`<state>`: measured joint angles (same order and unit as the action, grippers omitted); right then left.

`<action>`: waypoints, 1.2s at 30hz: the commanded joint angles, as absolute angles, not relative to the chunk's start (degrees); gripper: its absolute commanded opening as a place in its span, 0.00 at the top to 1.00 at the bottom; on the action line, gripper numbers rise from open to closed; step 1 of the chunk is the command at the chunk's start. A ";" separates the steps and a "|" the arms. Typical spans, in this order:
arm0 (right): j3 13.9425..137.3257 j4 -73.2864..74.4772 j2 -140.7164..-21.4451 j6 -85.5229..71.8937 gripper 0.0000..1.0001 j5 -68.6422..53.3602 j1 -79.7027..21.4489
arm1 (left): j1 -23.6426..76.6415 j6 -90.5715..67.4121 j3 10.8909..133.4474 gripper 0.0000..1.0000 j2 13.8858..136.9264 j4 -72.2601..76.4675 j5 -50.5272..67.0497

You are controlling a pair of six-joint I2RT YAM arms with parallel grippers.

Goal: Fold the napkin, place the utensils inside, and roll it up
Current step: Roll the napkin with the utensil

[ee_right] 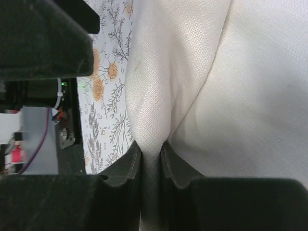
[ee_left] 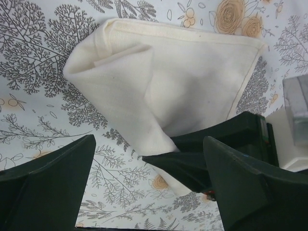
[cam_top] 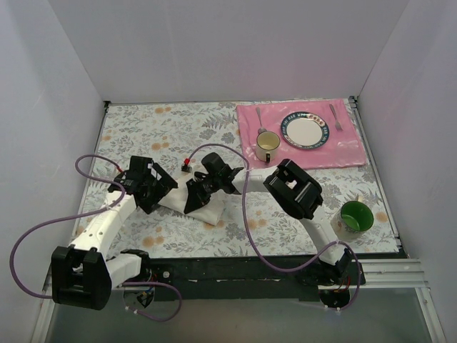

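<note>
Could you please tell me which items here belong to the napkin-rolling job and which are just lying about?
Job: soft off-white cloth napkin, pinched by right gripper; no knife visible.
Lying about: pink rectangular placemat, blue-rimmed round plate, cream mug, small silver spoon, silver fork, green cup.

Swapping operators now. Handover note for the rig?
Left tool: open, hovering by the off-white cloth napkin, not gripping it.
Right tool: shut on a fold of the napkin.
The napkin lies bunched and partly folded on the floral-patterned table.
The slim silver table knife is not in view; whether it is inside the cloth cannot be told.
Done: some folding.
Left: confirm the knife, finish the roll.
</note>
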<state>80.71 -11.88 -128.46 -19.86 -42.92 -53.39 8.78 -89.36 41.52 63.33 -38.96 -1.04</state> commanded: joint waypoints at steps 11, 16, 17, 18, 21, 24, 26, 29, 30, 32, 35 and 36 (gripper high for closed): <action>75.85 -19.69 -135.27 -37.44 0.99 -51.42 -51.06 | 11.77 -94.66 40.08 0.15 74.79 -37.53 -1.30; 76.29 -17.94 -135.18 -36.22 0.99 -50.89 -50.98 | 12.39 -94.84 37.53 0.26 74.36 -34.55 -5.18; 76.55 -17.32 -134.74 -34.91 0.99 -50.54 -51.06 | 12.39 -94.75 36.14 0.30 73.92 -34.11 -6.75; 76.64 -16.53 -134.48 -34.20 0.99 -50.10 -51.06 | 12.39 -94.49 35.51 0.36 72.78 -33.49 -7.20; 78.04 -11.53 -132.98 -29.29 0.94 -48.17 -51.15 | 12.39 -93.60 33.23 0.57 70.94 -31.64 -7.82; 80.24 -2.66 -130.88 -22.52 0.87 -44.04 -51.94 | 12.39 -92.99 33.05 0.75 70.31 -31.55 -6.86; 82.87 4.08 -129.12 -17.70 0.83 -40.35 -52.99 | 12.39 -92.73 33.40 0.93 70.31 -31.73 -6.24; 87.18 10.79 -126.92 -13.11 0.73 -34.12 -54.75 | 12.39 -92.81 34.89 0.98 70.58 -33.13 -4.57; 87.80 13.86 -126.22 -10.66 0.67 -32.27 -55.19 | 12.39 -92.99 35.76 1.00 70.66 -33.57 -4.05; 88.33 15.81 -123.58 -9.15 0.60 -26.47 -56.50 | 12.39 -93.43 36.38 1.00 70.84 -34.98 -3.52; 87.80 17.49 -120.15 -7.04 0.47 -18.74 -58.44 | 12.39 -95.01 37.44 1.00 71.63 -36.91 -2.55; 87.54 17.66 -119.28 -6.60 0.41 -16.55 -59.14 | 12.39 -95.62 37.53 1.00 72.07 -37.52 -2.55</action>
<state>86.89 9.39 -124.27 -13.54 -30.63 -57.17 12.56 -95.85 35.64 71.16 -31.90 -2.04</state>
